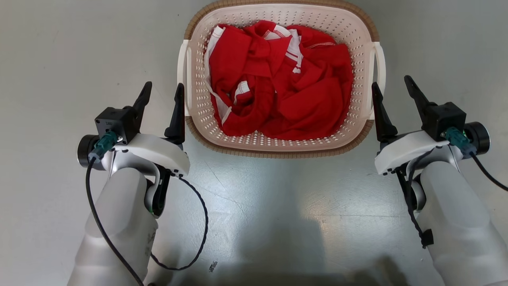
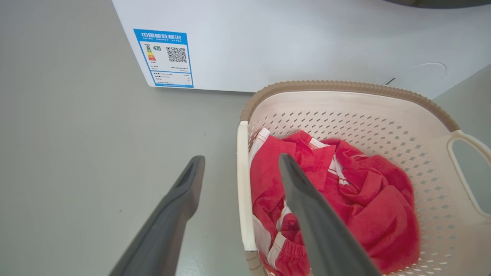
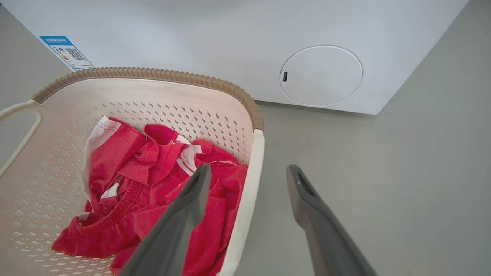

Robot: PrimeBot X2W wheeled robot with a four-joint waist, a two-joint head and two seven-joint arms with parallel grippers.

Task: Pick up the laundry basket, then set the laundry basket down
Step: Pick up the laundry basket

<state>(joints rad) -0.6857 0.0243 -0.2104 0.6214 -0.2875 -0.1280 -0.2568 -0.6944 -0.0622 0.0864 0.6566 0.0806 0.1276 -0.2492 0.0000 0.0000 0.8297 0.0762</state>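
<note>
1. Laundry basket [image 1: 349,31] stands upright on the grey floor [image 1: 59,47], straight ahead of the robot, btwn the two arms, brown rim on top.
2. Inside it: crumpled red clothes [image 1: 278,83] w/ white trim, lying on the bottom and well below the rim.
3. Left gripper [image 1: 164,85]: fingers spread wide, nothing held. Inner finger is just beside the basket's left handle [image 1: 182,75]; outer finger is over bare floor. In the left wrist view the white handle bar shows btwn the two fingers. Touching or not: can't tell.
4. Right gripper [image 1: 390,81]: also spread wide and empty. Inner finger is just beside the right handle [image 1: 380,67]; outer finger is over the floor. In the right wrist view that handle also sits btwn the fingers.
5. Behind the basket, near its far rim: white washing machine [image 3: 191,30], w/ a blue energy label [image 2: 164,58] low on one side and a round cover [image 3: 321,75] low on the other.
</note>
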